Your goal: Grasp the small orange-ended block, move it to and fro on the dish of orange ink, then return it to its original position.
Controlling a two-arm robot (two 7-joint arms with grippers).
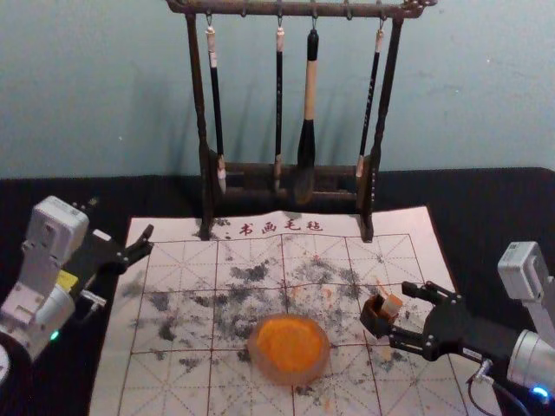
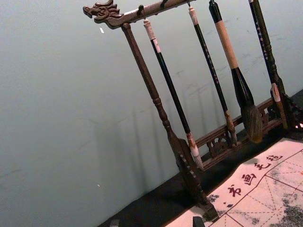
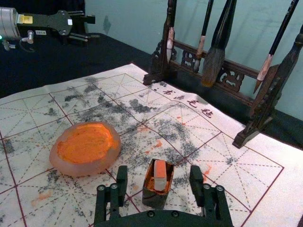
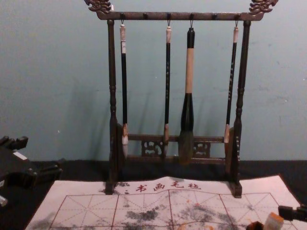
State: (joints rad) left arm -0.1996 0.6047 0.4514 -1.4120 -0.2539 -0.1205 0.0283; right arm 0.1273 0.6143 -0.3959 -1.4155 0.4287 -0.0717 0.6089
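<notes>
The orange-ended block (image 1: 391,306) stands upright in a small dark holder (image 1: 375,317), right of the dish of orange ink (image 1: 290,345). My right gripper (image 1: 401,312) reaches in from the right, open, one finger on either side of the block. In the right wrist view the block (image 3: 160,176) rises from the holder (image 3: 155,197) between the spread fingers of the gripper (image 3: 159,172), with gaps on both sides. The chest view has the block (image 4: 273,222) at the lower right. My left gripper (image 1: 146,241) is parked at the left, open; its fingertips edge into the left wrist view (image 2: 156,222).
A dark wooden rack (image 1: 205,130) with several hanging brushes stands at the mat's back edge. The ink-stained white mat (image 1: 173,260) lies under the dish and holder, on a black cloth (image 1: 468,204).
</notes>
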